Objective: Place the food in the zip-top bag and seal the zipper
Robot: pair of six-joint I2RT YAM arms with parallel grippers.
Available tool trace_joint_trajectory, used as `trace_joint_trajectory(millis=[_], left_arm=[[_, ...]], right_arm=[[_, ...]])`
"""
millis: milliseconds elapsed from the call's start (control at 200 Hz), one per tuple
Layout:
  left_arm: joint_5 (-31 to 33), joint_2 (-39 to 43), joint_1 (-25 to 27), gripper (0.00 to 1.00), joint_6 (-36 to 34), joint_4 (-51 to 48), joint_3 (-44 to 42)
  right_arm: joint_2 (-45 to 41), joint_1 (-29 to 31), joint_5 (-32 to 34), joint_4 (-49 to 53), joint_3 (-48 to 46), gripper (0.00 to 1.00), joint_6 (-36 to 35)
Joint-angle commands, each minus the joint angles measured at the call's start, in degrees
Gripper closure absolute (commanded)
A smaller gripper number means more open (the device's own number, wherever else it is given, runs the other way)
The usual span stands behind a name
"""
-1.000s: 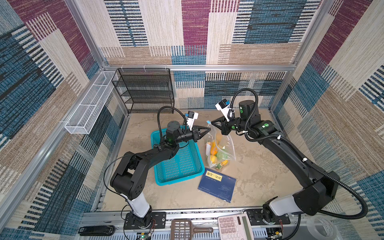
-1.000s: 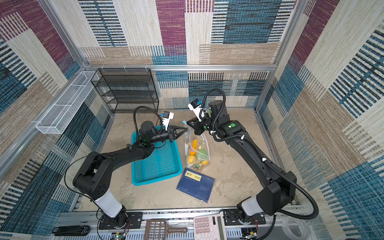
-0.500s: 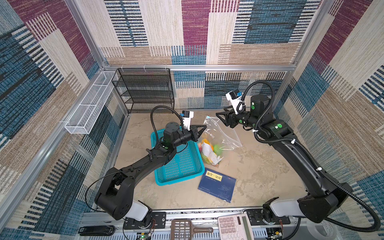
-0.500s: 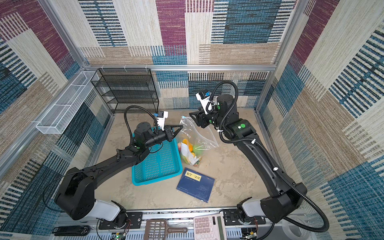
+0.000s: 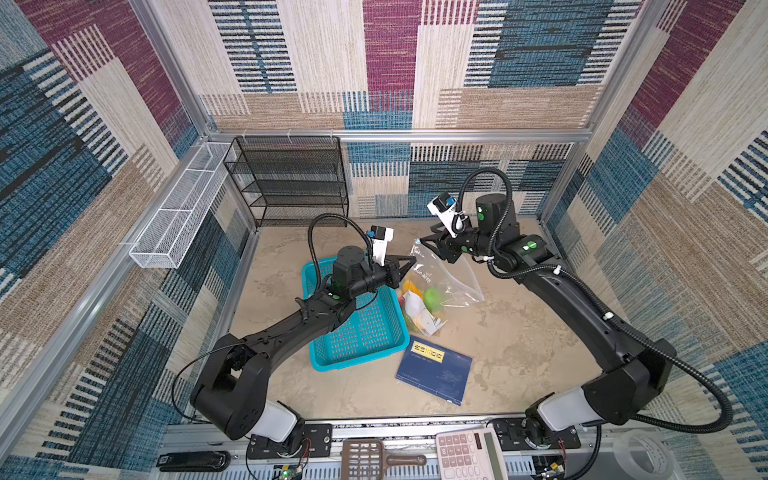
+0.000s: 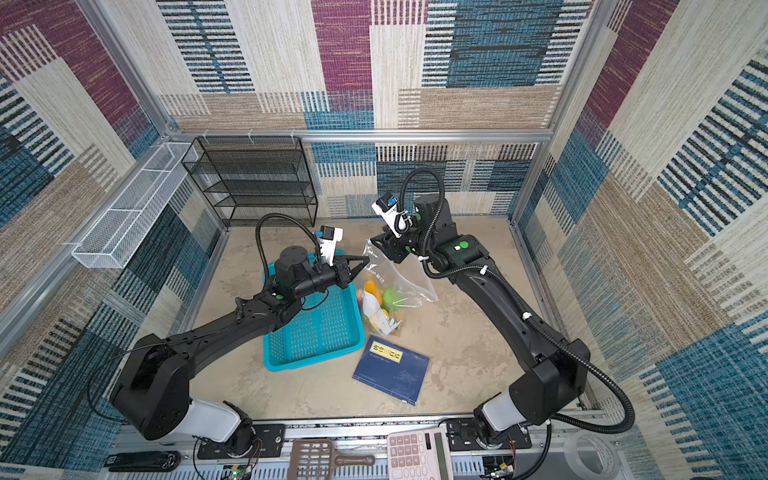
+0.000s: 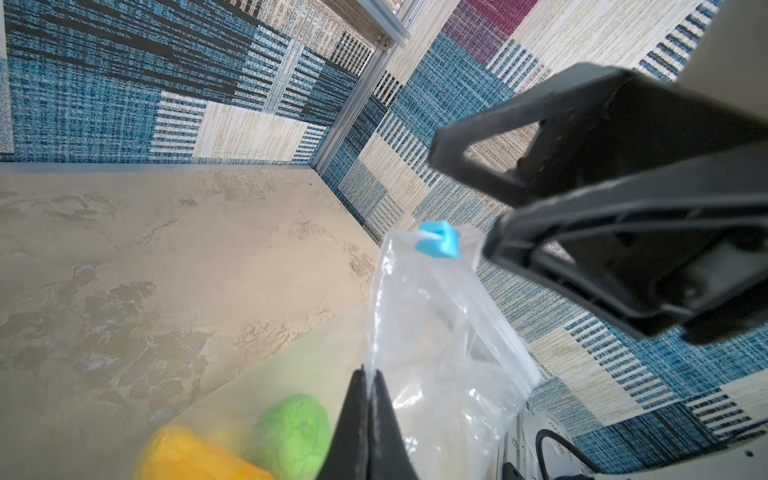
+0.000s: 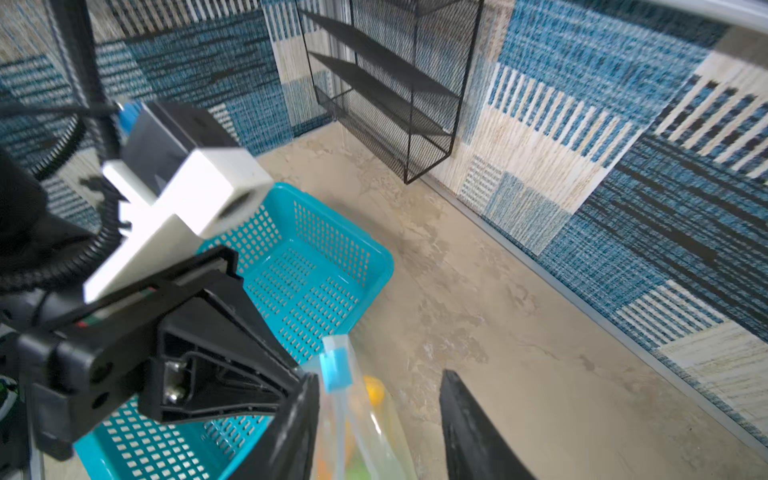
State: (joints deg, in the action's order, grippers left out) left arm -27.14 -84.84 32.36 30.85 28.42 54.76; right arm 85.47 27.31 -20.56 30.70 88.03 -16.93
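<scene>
The right pincer (image 8: pixel 380 378) stands with jaws apart, the zip-top bag (image 8: pixel 370 444) between them, its light-blue slider (image 8: pixel 334 368) just beside one finger. The left pincer (image 8: pixel 289 370) meets the bag's edge; a teal basket (image 8: pixel 316 266) sits behind.

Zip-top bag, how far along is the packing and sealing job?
Done: the food is inside the zip-top bag; no food shows in the teal basket. In hand: the left tool pinches the bag's edge, and the right tool stands open by the blue slider. Remaining: I can't tell whether the zipper is fully shut; then let go.
</scene>
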Motion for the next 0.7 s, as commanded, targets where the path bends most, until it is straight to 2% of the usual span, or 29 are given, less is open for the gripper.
trace_joint_trajectory(millis=[0,235,416,691], left_arm=[[0.3,0.6,0.2,1.00,-2.3,-0.3,-0.1],[0.2,0.6,0.5,1.00,-2.5,-0.3,-0.4],[0.3,0.8,0.7,1.00,-3.0,-0.7,-0.2],[0.6,0.9,0.9,1.00,-3.2,-1.0,-0.3]], right_arm=[[-0.1,0.2,-1.2,-4.4,-0.8,0.52,-5.2],[-0.1,0.1,-3.3,-6.3,-2.9,0.53,-7.5],[0.5,0.3,-4.0,-7.7,-3.7,0.60,-7.2],[-0.2,0.2,-2.9,-8.6,-4.7,0.87,-6.4]])
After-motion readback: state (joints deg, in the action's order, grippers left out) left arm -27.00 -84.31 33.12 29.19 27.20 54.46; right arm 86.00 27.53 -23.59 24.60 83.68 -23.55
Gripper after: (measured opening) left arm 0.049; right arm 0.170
